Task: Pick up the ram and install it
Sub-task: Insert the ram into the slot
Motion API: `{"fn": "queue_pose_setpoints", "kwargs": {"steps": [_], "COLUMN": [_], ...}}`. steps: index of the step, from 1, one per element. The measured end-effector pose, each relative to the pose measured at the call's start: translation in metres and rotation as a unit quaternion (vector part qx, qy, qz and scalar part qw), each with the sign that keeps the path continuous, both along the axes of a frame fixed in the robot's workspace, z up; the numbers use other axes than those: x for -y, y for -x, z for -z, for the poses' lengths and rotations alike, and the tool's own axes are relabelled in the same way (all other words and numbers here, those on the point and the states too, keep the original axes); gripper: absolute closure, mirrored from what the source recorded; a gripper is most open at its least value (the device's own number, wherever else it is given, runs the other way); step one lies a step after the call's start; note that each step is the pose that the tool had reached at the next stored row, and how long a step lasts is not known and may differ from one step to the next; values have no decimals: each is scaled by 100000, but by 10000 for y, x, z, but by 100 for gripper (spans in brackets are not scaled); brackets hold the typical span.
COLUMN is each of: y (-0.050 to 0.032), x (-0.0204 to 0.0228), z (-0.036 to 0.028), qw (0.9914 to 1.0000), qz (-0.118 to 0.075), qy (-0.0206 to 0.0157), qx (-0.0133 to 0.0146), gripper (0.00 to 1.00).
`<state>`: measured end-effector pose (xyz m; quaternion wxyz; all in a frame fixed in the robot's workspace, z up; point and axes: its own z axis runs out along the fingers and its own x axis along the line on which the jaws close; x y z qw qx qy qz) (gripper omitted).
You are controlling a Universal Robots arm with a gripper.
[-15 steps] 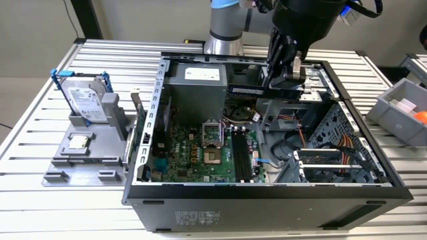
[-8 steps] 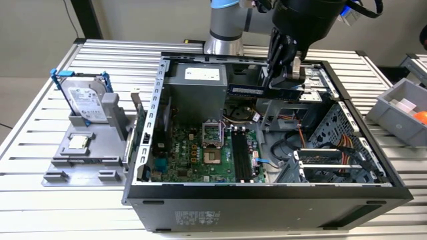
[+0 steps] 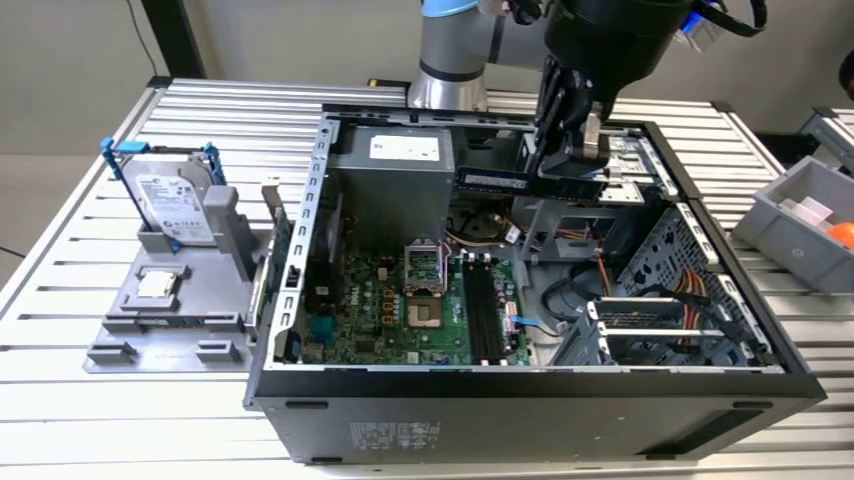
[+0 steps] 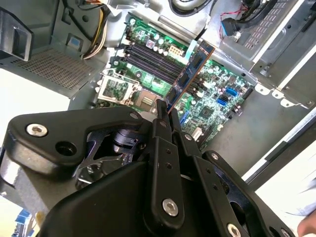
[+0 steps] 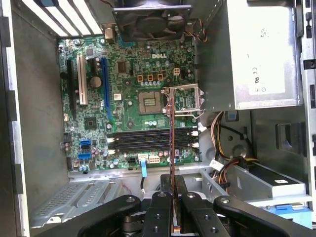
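The open computer case (image 3: 534, 385) lies on its side, with the motherboard (image 5: 123, 79) as its floor. The gripper (image 3: 571, 172) hangs high above the memory slots (image 5: 148, 140), jaws pinching the ram (image 3: 514, 181) by its flat faces near the middle. The stick sits crosswise to the slots (edge-on in the first wrist view). I judge the carry calls for turning it parallel to a slot, matching notch to key and staying level.
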<state>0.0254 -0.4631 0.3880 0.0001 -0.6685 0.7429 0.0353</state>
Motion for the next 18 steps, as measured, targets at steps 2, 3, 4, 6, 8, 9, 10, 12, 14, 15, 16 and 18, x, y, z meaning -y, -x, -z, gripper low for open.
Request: {"fn": "queue_pose_setpoints", "kwargs": {"steps": [2, 3, 4, 6, 8, 9, 10, 12, 14, 15, 16, 18], "y": [0, 0, 0, 0, 0, 0, 0, 0, 0, 0, 0, 0], "x": [0, 0, 0, 0, 0, 0, 0, 0, 0, 0, 0, 0], "z": [1, 0, 0, 0, 0, 0, 0, 1, 0, 0, 0, 0], "qw": [100000, 100000, 99999, 99998, 99996, 99995, 99994, 99992, 99990, 99989, 99987, 99985], "qz": [200, 299, 417, 646, 874, 982, 1080, 1253, 1423, 1505, 1585, 1751], "qy": [-7, -5, -2, -3, -3, -1, 0, -7, -5, -3, -5, -3], "qx": [2, 1, 2, 2, 1, 1, 0, 0, 1, 0, 1, 1], "gripper": [100, 100, 100, 100, 100, 100, 100, 100, 100, 100, 100, 100]}}
